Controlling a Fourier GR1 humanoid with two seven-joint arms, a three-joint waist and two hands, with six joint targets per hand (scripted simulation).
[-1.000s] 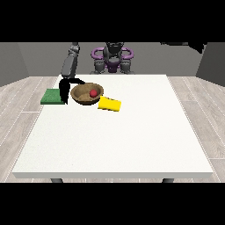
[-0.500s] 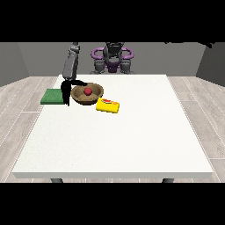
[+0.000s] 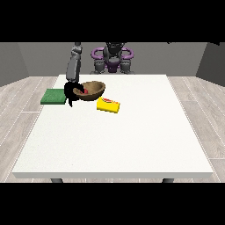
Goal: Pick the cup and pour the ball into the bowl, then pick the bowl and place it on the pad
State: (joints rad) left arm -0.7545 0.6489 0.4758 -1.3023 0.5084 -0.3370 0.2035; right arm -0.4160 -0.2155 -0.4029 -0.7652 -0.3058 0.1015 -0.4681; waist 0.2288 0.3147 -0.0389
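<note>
Wooden bowl (image 3: 92, 90), red ball (image 3: 85, 91) inside, tilts in the clamped black hand at the view's left (image 3: 70, 92), green pad (image 3: 54, 96) lying just beside, outboard.

The hand at the view's left (image 3: 71, 91) grips the left rim of the brown bowl (image 3: 93, 89), which is tilted and holds a red ball (image 3: 85, 92). A yellow cup (image 3: 108, 105) lies on its side just beside the bowl. A green pad (image 3: 54, 96) rests on the white table (image 3: 118, 140) beside the hand.
</note>
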